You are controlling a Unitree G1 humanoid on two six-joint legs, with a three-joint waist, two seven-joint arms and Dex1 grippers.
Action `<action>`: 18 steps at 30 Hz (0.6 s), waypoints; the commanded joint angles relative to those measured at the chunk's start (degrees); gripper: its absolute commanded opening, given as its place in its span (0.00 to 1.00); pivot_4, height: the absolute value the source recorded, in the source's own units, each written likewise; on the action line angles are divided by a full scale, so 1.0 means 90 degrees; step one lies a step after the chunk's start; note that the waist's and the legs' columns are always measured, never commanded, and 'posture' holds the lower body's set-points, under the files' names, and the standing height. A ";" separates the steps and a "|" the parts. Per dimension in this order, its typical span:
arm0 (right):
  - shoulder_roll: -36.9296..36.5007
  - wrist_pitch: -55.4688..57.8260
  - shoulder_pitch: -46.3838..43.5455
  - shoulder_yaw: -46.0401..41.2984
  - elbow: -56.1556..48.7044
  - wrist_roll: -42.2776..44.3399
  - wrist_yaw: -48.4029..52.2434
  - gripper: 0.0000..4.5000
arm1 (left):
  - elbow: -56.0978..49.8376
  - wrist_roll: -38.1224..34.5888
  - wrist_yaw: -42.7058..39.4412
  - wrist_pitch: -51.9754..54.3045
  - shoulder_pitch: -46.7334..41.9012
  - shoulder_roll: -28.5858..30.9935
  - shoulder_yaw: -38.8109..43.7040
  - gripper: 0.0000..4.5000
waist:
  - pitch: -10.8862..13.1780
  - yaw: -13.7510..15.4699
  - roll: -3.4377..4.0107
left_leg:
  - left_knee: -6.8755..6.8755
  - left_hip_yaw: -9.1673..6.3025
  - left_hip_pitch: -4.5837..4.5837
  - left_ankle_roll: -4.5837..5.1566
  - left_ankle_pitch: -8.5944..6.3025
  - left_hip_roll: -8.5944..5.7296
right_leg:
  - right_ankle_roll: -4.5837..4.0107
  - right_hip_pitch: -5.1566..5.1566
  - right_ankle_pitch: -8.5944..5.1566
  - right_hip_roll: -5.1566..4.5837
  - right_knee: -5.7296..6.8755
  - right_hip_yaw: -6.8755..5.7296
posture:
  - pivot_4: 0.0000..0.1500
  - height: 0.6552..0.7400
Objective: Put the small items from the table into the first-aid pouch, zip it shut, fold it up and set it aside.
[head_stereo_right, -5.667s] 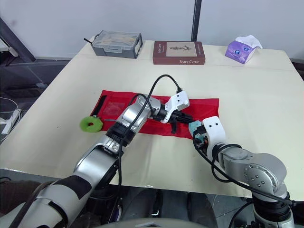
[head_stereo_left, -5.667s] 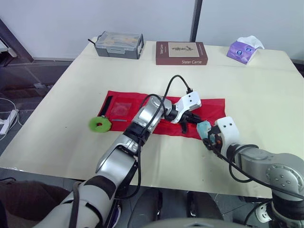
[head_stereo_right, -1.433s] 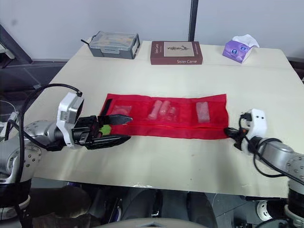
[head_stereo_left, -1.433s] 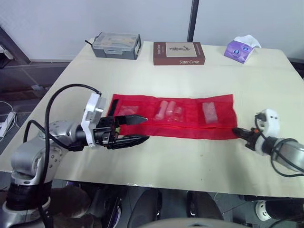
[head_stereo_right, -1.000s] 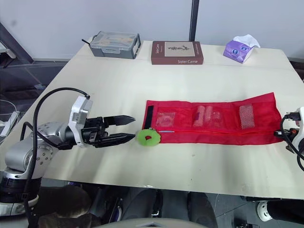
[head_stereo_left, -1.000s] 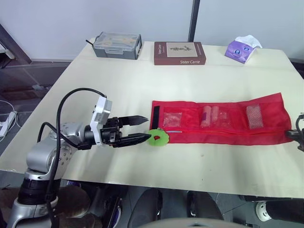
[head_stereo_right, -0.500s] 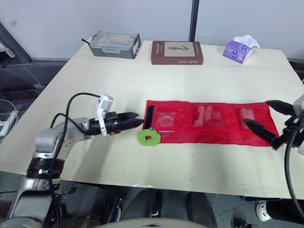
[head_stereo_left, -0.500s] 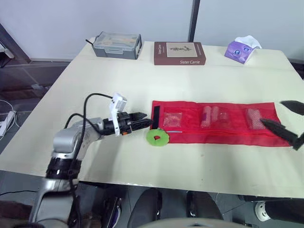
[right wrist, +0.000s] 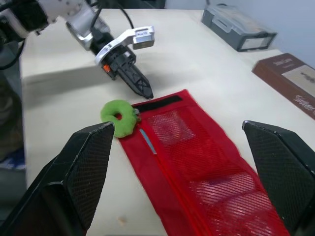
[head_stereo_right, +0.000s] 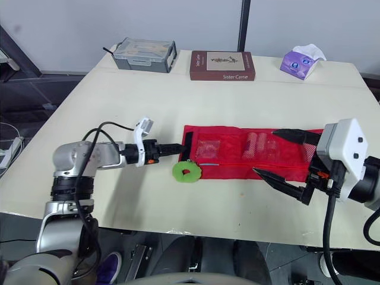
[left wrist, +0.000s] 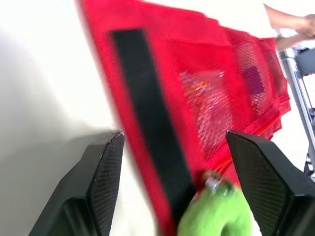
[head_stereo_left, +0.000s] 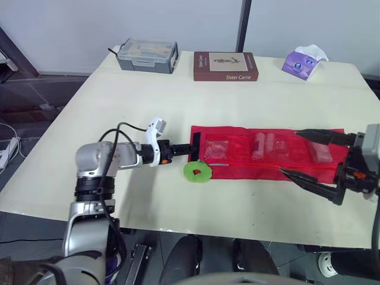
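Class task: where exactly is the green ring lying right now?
In the left eye view, the green ring lies on the table against the near left corner of the red pouch, just nearer the robot than the left claw.

Objects ranged along the far edge of the table [head_stereo_left: 148,101], as seen from the head camera. At 11 o'clock, a grey lidded case [head_stereo_left: 148,56] with a translucent top is placed. At 12 o'clock, a maroon book [head_stereo_left: 225,66] is laid flat (its cover is lettered "Sister Carrie"), with a dark upright post [head_stereo_left: 241,27] rising just behind it. At 1 o'clock, a purple tissue pack [head_stereo_left: 304,62] is set, white tissue protruding. At 9 o'clock, a white power strip [head_stereo_left: 8,152] is seen on the floor.
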 commanded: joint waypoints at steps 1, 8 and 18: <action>0.0018 -0.0265 0.0014 0.0037 -0.0138 -0.0105 0.0076 0.99 | -0.0276 0.0007 0.0127 0.0232 0.0249 0.0047 0.0016 0.78 | 0.0000 0.0007 0.0000 | 0.0000 0.0000 0.0000 -0.0001 0.0000 0.0000 | 0.0000 0.0000 0.0000 -0.0002 0.0000 0.0000 | 1.00 1.00; -0.0032 -0.0353 -0.0060 0.0184 -0.0161 0.0002 0.0046 0.99 | 0.0078 -0.0221 0.0551 0.0503 -0.0174 -0.0937 0.0635 0.78 | -0.0010 0.0074 0.0004 | 0.0001 -0.0001 -0.0002 -0.0021 0.0012 -0.0009 | -0.0002 0.0001 0.0000 -0.0018 -0.0002 -0.0003 | 1.00 1.00; 0.0255 -0.0591 0.0497 0.0259 -0.0417 -0.0369 0.0020 0.99 | 0.0218 -0.0534 0.1230 0.1244 -0.0513 -0.2183 0.1987 0.78 | -0.0010 0.0071 -0.0005 | 0.0001 -0.0005 -0.0006 -0.0022 0.0012 -0.0009 | -0.0001 0.0001 0.0001 -0.0014 -0.0004 -0.0008 | 1.00 1.00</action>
